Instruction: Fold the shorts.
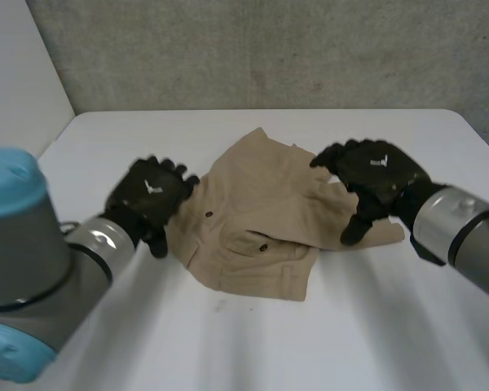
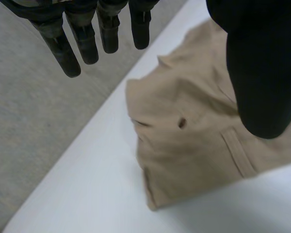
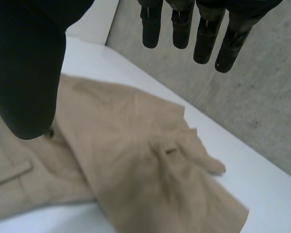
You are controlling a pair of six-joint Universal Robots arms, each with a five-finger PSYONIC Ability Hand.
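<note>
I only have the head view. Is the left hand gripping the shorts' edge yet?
Observer: No. The left wrist view shows the left hand open, with its fingers straight and pointing past the edge of the shorts.
Operator: And the right one?
Observer: The right hand is open too. Its fingers are straight, the cloth lies below its palm, and nothing is pinched.
Operator: Any landmark near the left thumb?
Observer: A dark button sits beside the thumb's tip, and a pocket welt is just below it.
</note>
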